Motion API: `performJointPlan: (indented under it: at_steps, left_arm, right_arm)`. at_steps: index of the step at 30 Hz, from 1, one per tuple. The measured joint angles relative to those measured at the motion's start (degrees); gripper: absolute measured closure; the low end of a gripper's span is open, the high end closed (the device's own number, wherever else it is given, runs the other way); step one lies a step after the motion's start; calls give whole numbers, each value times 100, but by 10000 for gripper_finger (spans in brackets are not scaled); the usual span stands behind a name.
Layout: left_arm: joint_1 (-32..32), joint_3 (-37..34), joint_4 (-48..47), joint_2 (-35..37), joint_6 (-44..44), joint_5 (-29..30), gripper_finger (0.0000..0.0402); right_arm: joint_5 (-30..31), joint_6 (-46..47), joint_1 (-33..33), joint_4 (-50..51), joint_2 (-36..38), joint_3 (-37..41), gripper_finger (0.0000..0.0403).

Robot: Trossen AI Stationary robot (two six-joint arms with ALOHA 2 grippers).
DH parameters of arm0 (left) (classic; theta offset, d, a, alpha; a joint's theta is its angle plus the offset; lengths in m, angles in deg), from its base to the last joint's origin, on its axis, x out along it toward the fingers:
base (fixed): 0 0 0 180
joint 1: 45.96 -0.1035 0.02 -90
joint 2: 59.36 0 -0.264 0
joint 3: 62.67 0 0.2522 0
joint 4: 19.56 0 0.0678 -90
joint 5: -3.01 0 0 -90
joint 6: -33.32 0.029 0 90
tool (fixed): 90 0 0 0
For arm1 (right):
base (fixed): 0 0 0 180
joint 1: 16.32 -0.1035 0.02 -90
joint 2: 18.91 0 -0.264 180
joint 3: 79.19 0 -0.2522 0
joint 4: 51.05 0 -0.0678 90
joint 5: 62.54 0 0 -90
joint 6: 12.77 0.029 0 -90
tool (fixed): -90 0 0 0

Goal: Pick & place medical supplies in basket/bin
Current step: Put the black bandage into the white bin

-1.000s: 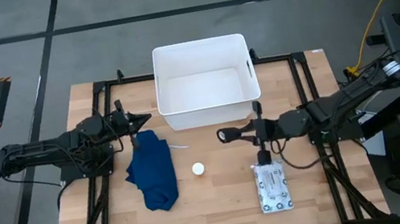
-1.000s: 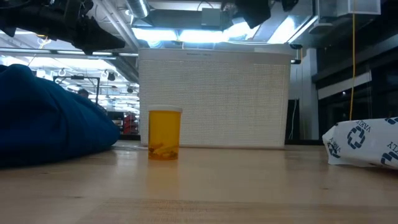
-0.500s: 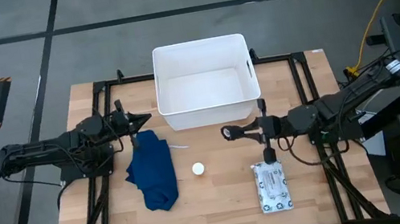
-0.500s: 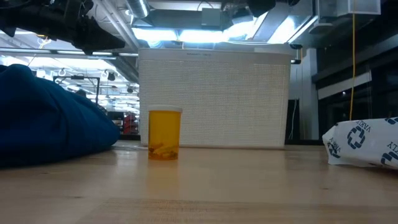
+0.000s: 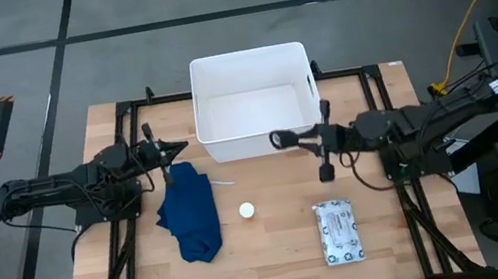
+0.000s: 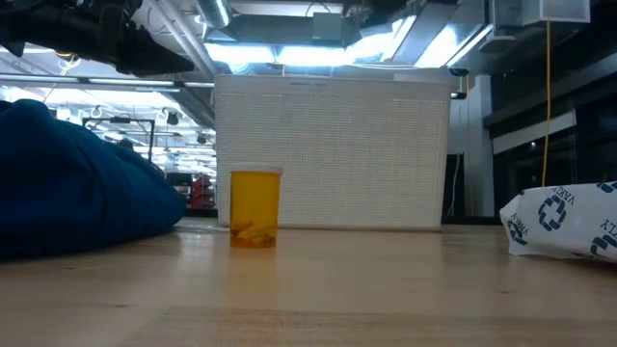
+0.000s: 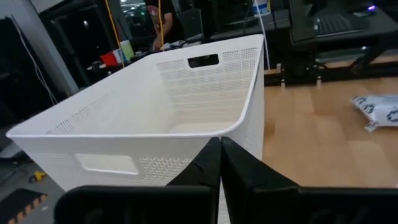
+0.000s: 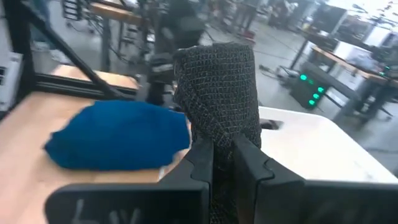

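The white tub point(image 5: 245, 55) stands at the table's far middle. It fills the middle of the low view point(image 6: 333, 154) and the left wrist view point(image 7: 186, 106). My right gripper point(image 5: 277, 140) hovers by the tub's near wall, shut on the small black cylinder point(image 8: 217, 87). My left gripper point(image 5: 180, 151) is shut point(image 7: 219, 155) near the tub's near left corner. The dark blue cloth point(image 5: 190, 210) lies heaped on the table below it. The bottle point(image 5: 247, 210) stands upright on its base point(image 6: 255, 207). The printed packet point(image 5: 338, 231) lies flat at the near right. My right gripper point(image 8: 222, 146) pinches the black cylinder between its two fingers at one end point(image 8: 221, 134). The rest of its mesh-textured body stands out past the fingertips. The fingers reach in about level from the table's right. The cylinder is lifted clear of the table.
The tub's tall near wall point(image 5: 260, 143) is right beside the right gripper. Bare wood lies between the bottle and the packet point(image 6: 564, 222) and along the near edge. Black frame rails point(image 5: 377, 88) run beside the tub. The room behind is cluttered.
My right gripper has moved toward the table's far edge, from near the packet up to the tub's near wall, turning a little on the way. The cloth, bottle, packet and left arm have stayed put.
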Motion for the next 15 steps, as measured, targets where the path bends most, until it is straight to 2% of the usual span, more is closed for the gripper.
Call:
performJointPlan:
  at_steps: [15]
  left_arm:
    - [-1,0,4,0,92,2,398]
  right_arm:
    - [-20,28,1865,104,-87,-34,376]
